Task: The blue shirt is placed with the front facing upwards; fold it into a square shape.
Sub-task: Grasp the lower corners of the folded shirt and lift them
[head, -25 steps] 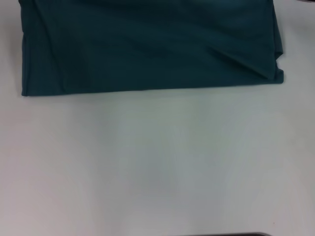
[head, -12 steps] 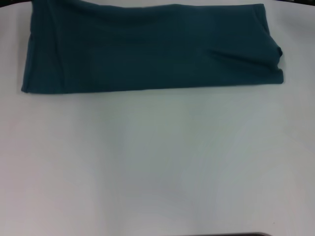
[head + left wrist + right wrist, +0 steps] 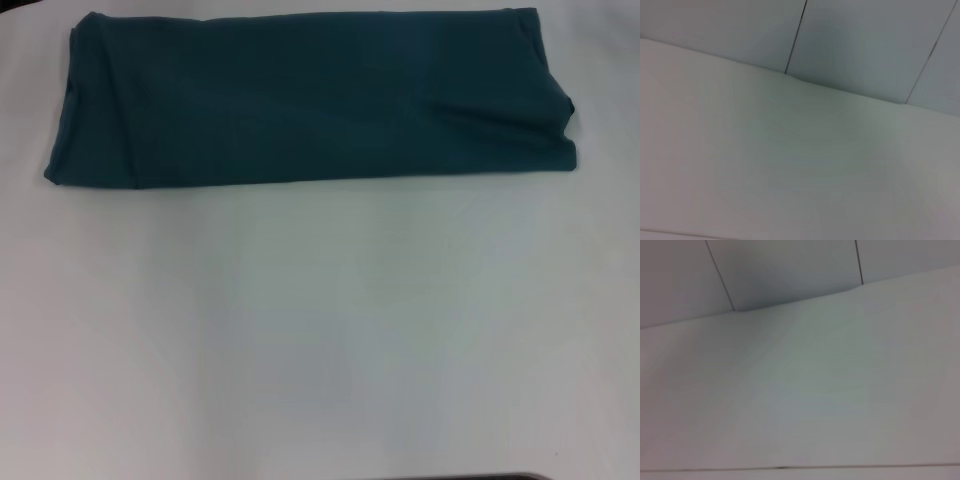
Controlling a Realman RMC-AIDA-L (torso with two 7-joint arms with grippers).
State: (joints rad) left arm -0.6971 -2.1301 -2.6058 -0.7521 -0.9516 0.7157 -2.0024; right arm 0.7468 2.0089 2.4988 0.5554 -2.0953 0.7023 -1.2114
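Neither claw shows in any view, so whether they are open or closed cannot be told. Across the far side of the white table lies the blue shirt, folded into a long band, plain side up.

Head view: soft, even overhead light — the white bench is palest near centre and dims slightly toward 6 o'clock. The blue shirt reads dark, its creases faintly shaded near 3 o'clock, with only a thin shadow along its near edge. Focus is mildly soft throughout. Wrist views: dim, hazy and low in contrast — a broad grey shadow falls toward 12 o'clock.
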